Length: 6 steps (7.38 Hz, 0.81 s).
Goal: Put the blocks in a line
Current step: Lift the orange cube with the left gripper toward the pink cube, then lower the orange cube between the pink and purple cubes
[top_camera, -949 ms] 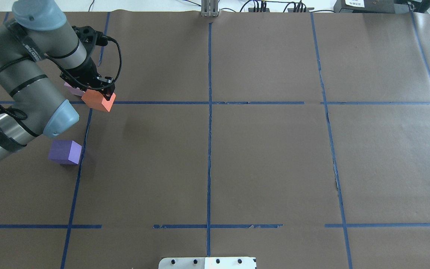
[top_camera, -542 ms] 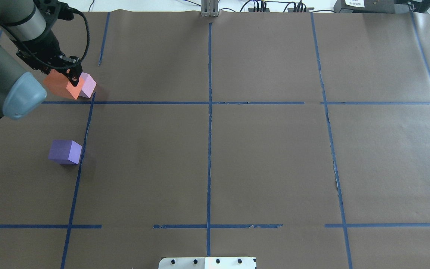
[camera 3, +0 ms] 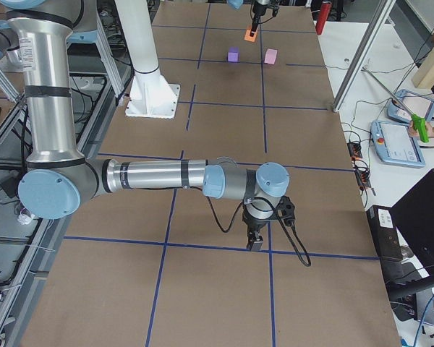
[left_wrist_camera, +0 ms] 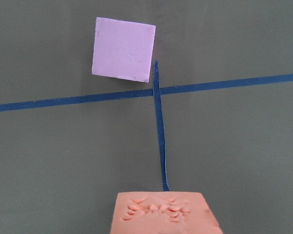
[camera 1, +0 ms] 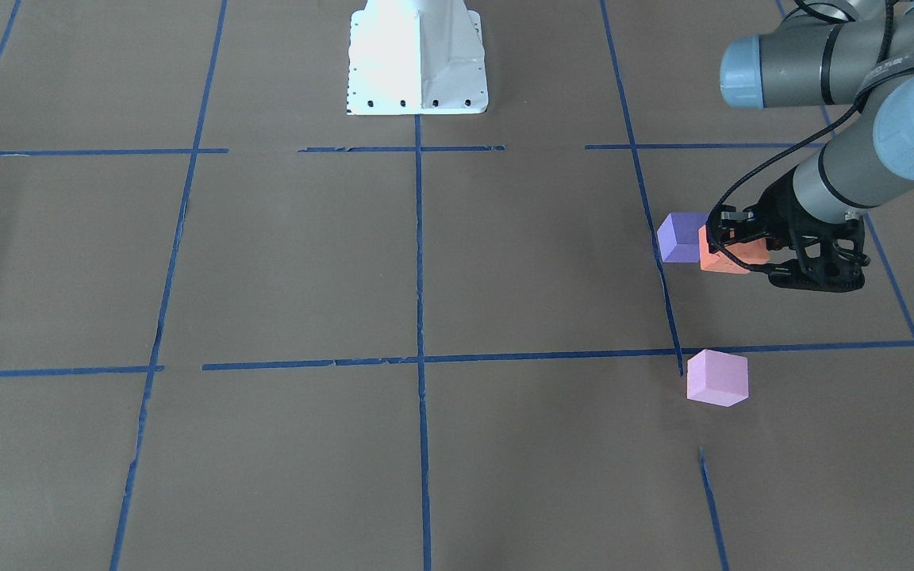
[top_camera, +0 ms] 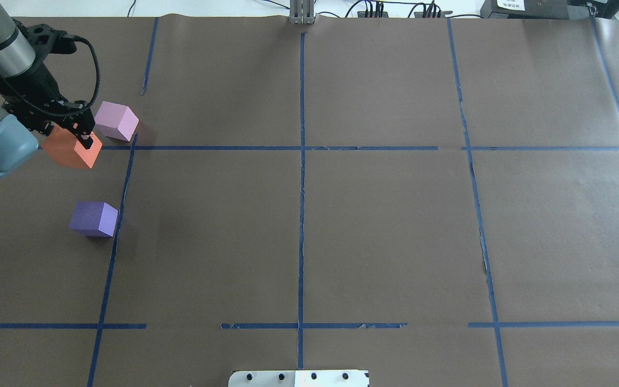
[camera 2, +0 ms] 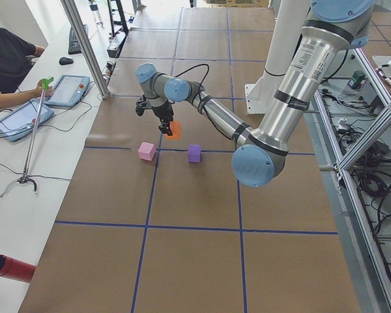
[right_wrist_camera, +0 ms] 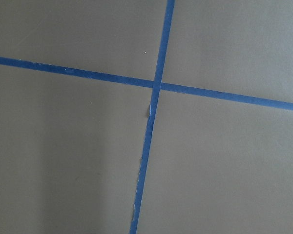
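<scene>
Left tool point(top_camera: 81, 141) grips orange block point(top_camera: 66, 154), apart from pink block point(top_camera: 116, 121) and violet block point(top_camera: 93, 219)

Blue tape lines point(top_camera: 301, 215) cross brown paper point(top_camera: 384, 231); two tablets point(camera 2: 68, 89) lie beside it.

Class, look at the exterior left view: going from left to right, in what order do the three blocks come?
pink block → orange block → violet block
</scene>
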{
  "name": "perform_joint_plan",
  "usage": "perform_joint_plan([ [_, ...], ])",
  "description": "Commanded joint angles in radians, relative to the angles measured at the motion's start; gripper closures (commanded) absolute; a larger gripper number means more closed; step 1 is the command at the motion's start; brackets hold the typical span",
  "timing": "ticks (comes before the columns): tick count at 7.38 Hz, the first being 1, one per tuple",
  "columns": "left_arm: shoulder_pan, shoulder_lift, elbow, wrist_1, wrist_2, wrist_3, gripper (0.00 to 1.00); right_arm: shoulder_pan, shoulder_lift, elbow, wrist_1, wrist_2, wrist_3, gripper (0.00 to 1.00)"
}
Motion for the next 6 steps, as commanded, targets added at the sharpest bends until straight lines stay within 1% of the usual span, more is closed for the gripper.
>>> perform_joint_plan([
  [1, 0.003, 0.003, 0.1, -0.155, -0.014, -0.07, 0.97, 0.0, 0.0, 0.001, 0.0, 0.0, 0.001, 0.0],
  [2, 0.006, 0.003, 0.155, -0.242, -0.014, -0.108, 0.97, 0.0, 0.0, 0.0, 0.0, 0.0, 0.001, 0.0],
  [3, 0.008, 0.005, 0.189, -0.304, -0.011, -0.133, 0.97, 0.0, 0.0, 0.0, 0.0, 0.0, 0.001, 0.0],
  [6, 0.021, 0.005, 0.274, -0.436, -0.003, -0.179, 0.97, 0.0, 0.0, 0.001, 0.0, 0.0, 0.001, 0.0],
])
